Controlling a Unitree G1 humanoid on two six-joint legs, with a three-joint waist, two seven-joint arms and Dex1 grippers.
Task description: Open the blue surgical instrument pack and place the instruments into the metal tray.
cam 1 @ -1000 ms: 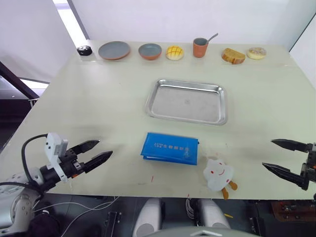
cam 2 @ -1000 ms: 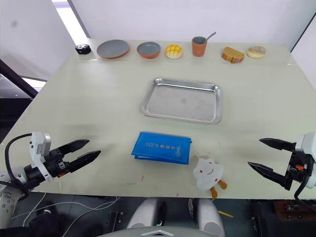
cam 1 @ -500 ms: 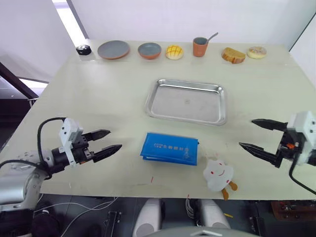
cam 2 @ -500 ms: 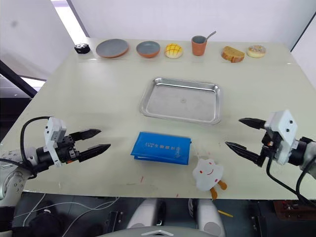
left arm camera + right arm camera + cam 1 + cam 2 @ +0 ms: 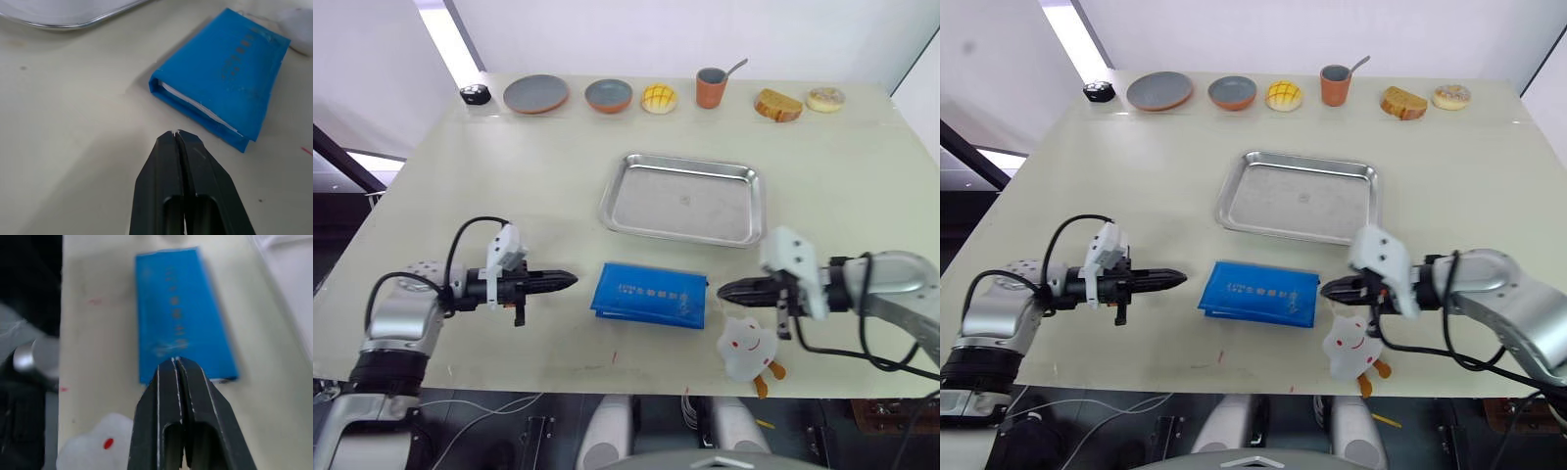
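The blue surgical instrument pack point(image 5: 649, 294) lies closed and flat near the table's front edge, its white zipper edge point(image 5: 198, 104) facing my left gripper. My left gripper point(image 5: 570, 280) is shut and empty, its tips a short gap left of the pack. On the other side, my right gripper point(image 5: 723, 291) is also shut and empty, its tips just off the pack's right end point(image 5: 188, 360). The metal tray point(image 5: 683, 200) sits empty behind the pack. The instruments are hidden.
A white cartoon-faced toy point(image 5: 748, 346) with orange feet lies just under my right gripper at the front edge. Along the far edge stand two round plates point(image 5: 536, 93), a bun point(image 5: 659, 98), an orange cup point(image 5: 711, 87) with a spoon, and pastries point(image 5: 776, 104).
Both arms have swung inward from the table's sides toward the pack. Both grippers have gone from wide open to shut.
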